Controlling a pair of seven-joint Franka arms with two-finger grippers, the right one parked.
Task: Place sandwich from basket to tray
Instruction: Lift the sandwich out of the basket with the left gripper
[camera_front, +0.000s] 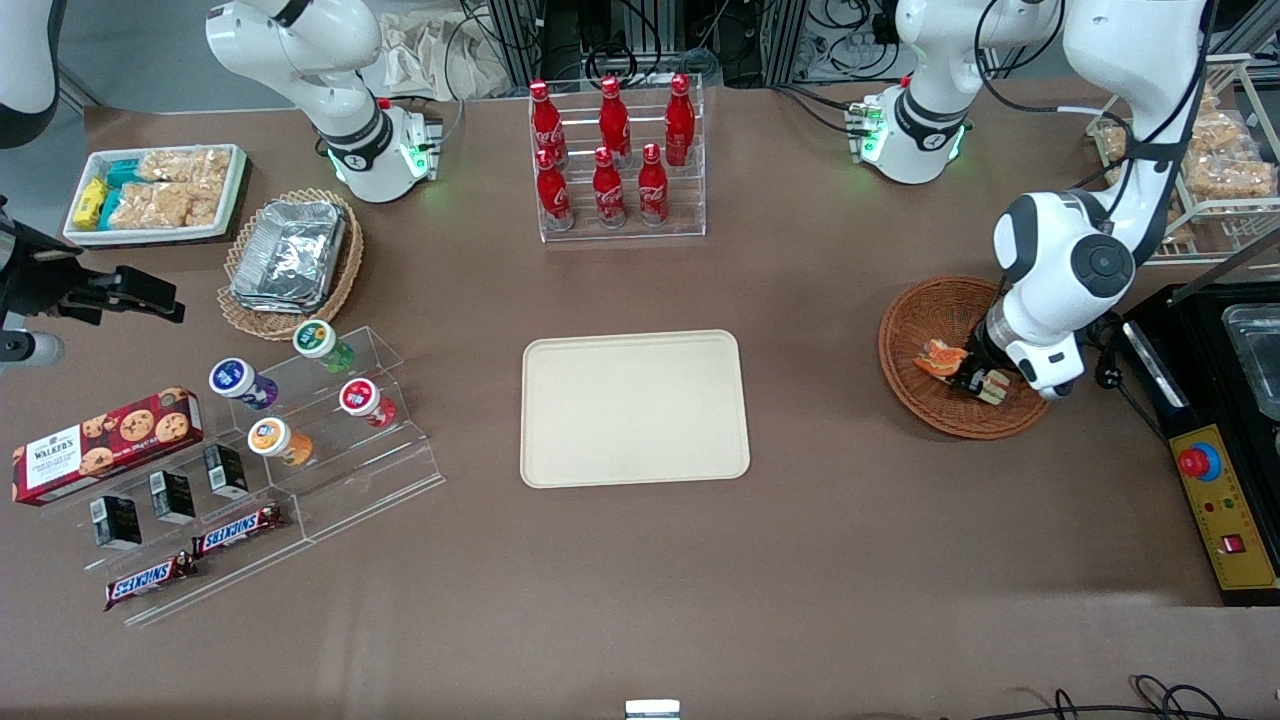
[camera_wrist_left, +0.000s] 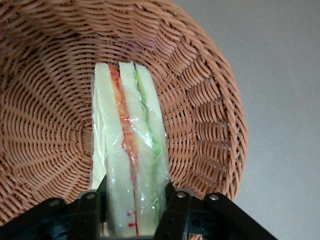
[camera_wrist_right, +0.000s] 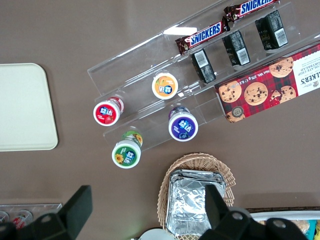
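Note:
The sandwich (camera_wrist_left: 130, 145) is a clear-wrapped wedge of pale bread with orange-red and green layers, lying in the reddish-brown wicker basket (camera_wrist_left: 210, 100). My left gripper (camera_wrist_left: 132, 210) is shut on the sandwich, one black finger pressed against each side of its wide end, low inside the basket. In the front view the gripper (camera_front: 985, 382) is down in the basket (camera_front: 915, 320), at the working arm's end of the table, with the sandwich (camera_front: 992, 386) between the fingers. The cream-beige tray (camera_front: 635, 408) lies bare at the table's middle.
The sandwich's orange-red filling shows in the basket beside the gripper. A rack of red bottles (camera_front: 617, 160) stands farther from the camera than the tray. A black control box (camera_front: 1215, 480) sits beside the basket. Acrylic shelves with cups (camera_front: 320, 400) stand toward the parked arm's end.

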